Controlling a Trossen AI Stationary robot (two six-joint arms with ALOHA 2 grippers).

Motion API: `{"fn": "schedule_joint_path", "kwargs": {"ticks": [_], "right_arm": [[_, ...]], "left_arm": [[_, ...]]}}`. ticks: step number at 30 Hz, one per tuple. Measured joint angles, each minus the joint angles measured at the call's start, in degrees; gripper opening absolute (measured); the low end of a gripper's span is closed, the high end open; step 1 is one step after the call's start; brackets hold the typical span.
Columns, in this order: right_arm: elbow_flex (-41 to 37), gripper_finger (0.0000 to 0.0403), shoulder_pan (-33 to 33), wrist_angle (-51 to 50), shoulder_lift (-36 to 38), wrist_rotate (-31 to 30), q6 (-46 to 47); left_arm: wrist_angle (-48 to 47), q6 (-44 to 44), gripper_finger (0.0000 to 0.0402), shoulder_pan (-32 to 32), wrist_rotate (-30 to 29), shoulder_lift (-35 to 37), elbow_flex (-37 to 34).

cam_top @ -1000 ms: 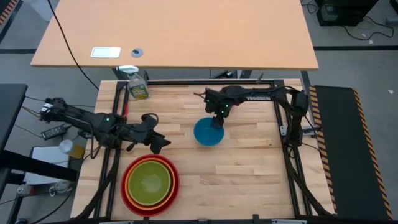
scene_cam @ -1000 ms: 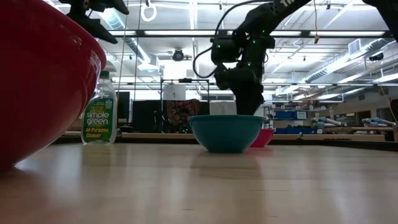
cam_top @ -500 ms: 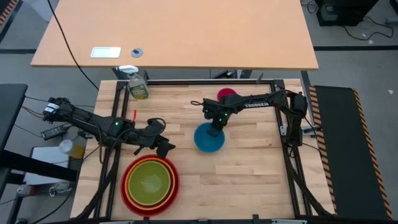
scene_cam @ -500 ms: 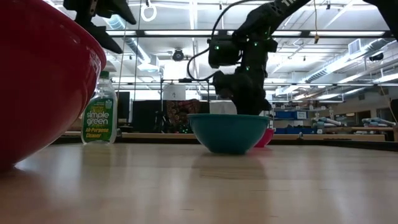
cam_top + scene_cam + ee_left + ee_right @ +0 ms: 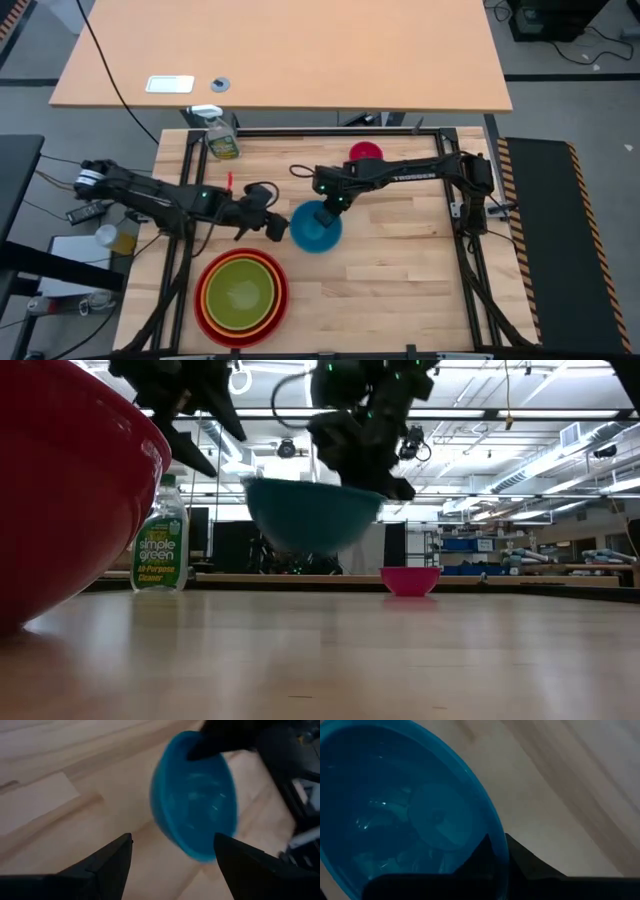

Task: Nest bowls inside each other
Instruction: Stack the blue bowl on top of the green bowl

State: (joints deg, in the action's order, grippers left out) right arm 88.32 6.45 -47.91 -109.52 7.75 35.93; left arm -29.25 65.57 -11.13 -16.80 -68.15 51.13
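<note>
The blue bowl [image 5: 314,228] hangs above the table's middle, lifted by my right gripper [image 5: 331,207], which is shut on its rim. My left gripper [image 5: 274,228] stands open just left of it, its fingers [image 5: 107,862] toward the bowl [image 5: 195,795], touching nothing. A stack of the red bowl [image 5: 206,315], the orange bowl and the yellow-green bowl [image 5: 240,290] sits at the near left on its base. The small magenta bowl [image 5: 365,152] rests on the far part of the table. My right gripper pinches the blue bowl's rim [image 5: 496,851] on its far right side, one finger inside the bowl and one outside. The fingers come from above, slanting down. The bowl [image 5: 312,512] hangs clear of the table, a little tilted.
A spray bottle [image 5: 219,135] stands at the far left corner. A light wooden desk [image 5: 280,50] lies beyond the table. Bare wood spreads over the table's right half.
My right gripper has shut on the blue bowl's rim, lifted the bowl off the table and carried it toward the table's left and near edge. My left gripper has moved right, toward the bowl.
</note>
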Motion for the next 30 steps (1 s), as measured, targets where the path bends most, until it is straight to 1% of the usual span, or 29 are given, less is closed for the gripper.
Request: {"fn": "schedule_joint_path", "kwargs": {"ticks": [6,10,13,16,20,23,26,30], "right_arm": [[3.5,0.0027,-1.3,-0.6,0.0,-2.3,2.5],[3.6,0.0024,-1.3,0.2,0.0,-1.5,4.4],[3.6,0.0021,-1.5,0.5,0.0,-1.3,5.9],[3.6,0.0023,-1.6,1.6,0.0,-1.3,8.2],[3.6,0.0027,-1.6,1.9,0.0,-2.1,11.4],[3.6,0.0026,-1.8,1.9,0.0,-3.0,12.5],[3.6,0.0029,-1.9,2.1,0.0,-4.2,13.7],[3.6,0.0049,-2.3,4.1,0.0,-4.2,14.4]], "left_arm": [[1.2,-0.3,0.0283,2.0,0.1,-1.0,0.0],[0.7,-0.6,0.0283,2.1,1.3,-1.4,0.1],[0.1,-1.3,0.0271,3.0,3.2,-2.1,0.0],[0.7,-2.1,0.0238,4.1,5.7,-3.1,0.0],[2.7,-3.1,0.0174,5.3,7.8,-4.3,0.0],[2.0,-3.6,0.013,5.9,8.0,-4.5,0.0],[1.3,-3.7,0.0097,6.6,7.7,-5.1,0.0],[0.1,-4.0,0.0059,6.6,7.5,-5.7,-0.2]]}}
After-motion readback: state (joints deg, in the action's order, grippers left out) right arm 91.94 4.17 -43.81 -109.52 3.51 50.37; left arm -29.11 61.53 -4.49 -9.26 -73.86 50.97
